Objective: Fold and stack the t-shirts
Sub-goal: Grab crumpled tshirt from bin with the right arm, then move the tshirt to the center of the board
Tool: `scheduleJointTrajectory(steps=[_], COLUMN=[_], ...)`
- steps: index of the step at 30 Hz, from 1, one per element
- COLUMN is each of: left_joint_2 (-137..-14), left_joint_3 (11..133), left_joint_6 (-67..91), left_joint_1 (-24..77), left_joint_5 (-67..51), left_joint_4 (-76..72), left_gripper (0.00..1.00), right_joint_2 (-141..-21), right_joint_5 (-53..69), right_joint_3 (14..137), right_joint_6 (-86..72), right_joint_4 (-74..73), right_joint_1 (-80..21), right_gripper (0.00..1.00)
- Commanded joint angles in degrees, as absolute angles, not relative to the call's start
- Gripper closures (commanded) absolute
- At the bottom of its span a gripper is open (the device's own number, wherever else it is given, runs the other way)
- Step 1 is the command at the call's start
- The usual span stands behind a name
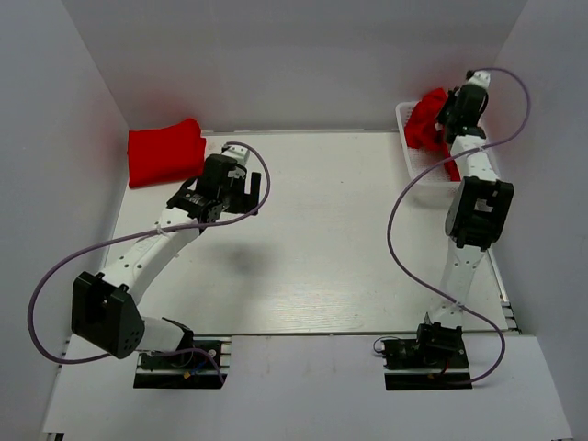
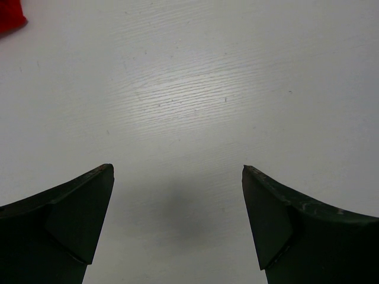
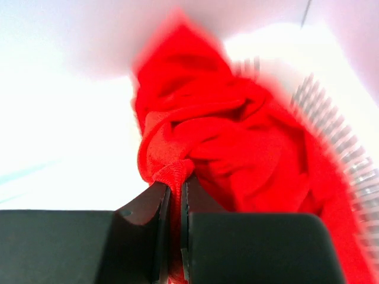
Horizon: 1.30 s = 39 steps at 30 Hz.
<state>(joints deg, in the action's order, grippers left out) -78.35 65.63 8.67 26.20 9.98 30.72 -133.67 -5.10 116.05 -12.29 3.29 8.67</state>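
The step in hand is picking the next shirt out of the basket. The right jaws are clenched on a bunched fold of the crumpled red t-shirt (image 3: 237,130), with the cloth squeezed into a thin ridge between them. That shirt is heaped at the far end of the white mesh basket (image 1: 424,172), which sits at the far right of the table (image 1: 322,248). A folded red t-shirt (image 1: 165,152) lies at the table's far left corner, well apart from the basket. The left jaws are released and spread wide over bare table near that folded shirt, grasping nothing.

The next move probably calls for lifting the crumpled shirt high enough for its trailing cloth to clear the basket wall. It then needs carrying to the open middle of the table. The pinch is on a wad, not an edge, so the left jaws will likely have to take a second point before the shirt can be spread flat for folding.
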Motion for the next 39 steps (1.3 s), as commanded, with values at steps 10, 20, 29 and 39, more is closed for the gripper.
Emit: scheduleJointTrajectory(steps=[10, 20, 29, 39], left_joint_2=[-74.79, -68.21, -67.15, -61.18], left_joint_3=[65.13, 58.45, 57.74, 58.27], left_joint_6=[12.91, 17.05, 19.59, 22.59], left_joint_1=[25.93, 25.93, 25.93, 25.93], left_joint_5=[4.83, 5.36, 5.27, 11.07], left_joint_4=[31.9, 28.48, 30.06, 38.31], left_gripper=[0.0, 0.0, 0.0, 0.0], right_joint_2=[-109.62, -100.74, -97.65, -87.1], right_joint_5=[6.41, 31.35, 57.82, 46.07], right_joint_3=[119.79, 129.64, 125.25, 89.73], right_joint_6=[-5.98, -12.47, -17.85, -8.96], right_joint_4=[-1.93, -7.65, -8.17, -5.28], right_joint_1=[8.7, 7.74, -1.65, -16.07], right_gripper=[1.0, 1.0, 1.0, 1.0])
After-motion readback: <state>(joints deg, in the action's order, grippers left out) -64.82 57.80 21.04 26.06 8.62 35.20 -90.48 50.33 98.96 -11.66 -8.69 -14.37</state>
